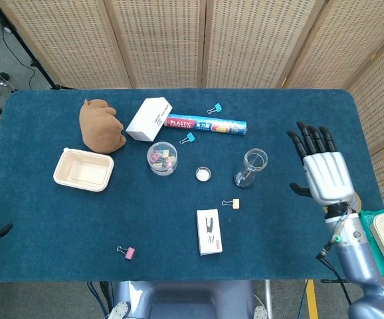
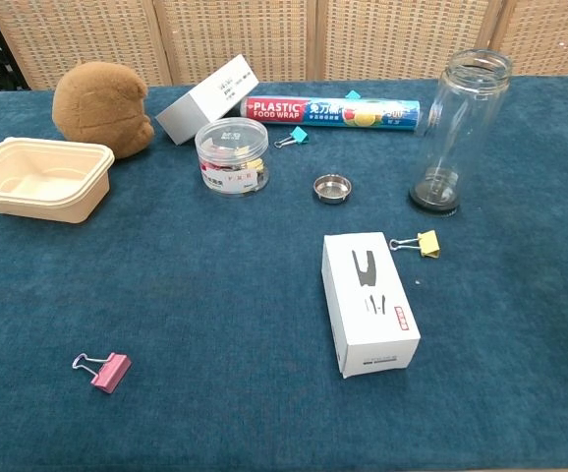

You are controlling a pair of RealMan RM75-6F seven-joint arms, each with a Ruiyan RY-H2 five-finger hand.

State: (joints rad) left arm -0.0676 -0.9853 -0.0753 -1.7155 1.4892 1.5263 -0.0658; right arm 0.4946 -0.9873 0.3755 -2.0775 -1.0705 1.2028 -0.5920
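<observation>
My right hand (image 1: 323,171) hovers flat over the blue table (image 1: 46,252), fingers spread and holding nothing; my left hand appears at the left edge of the head view, open and holding nothing. Nearest the right hand stands an upright clear glass bottle (image 1: 250,167), uncapped, with a small metal lid (image 1: 204,174) lying apart to its left and a yellow binder clip (image 1: 232,203) just in front; a white box (image 1: 209,231) lies nearer the table's front edge. I judge the bottle rigid, smooth and slippery, light while empty, breakable if tipped; the mid-body of its straight wall looks the safest place to wrap the fingers, below the rim; a squeeze at the rim could topple it.
</observation>
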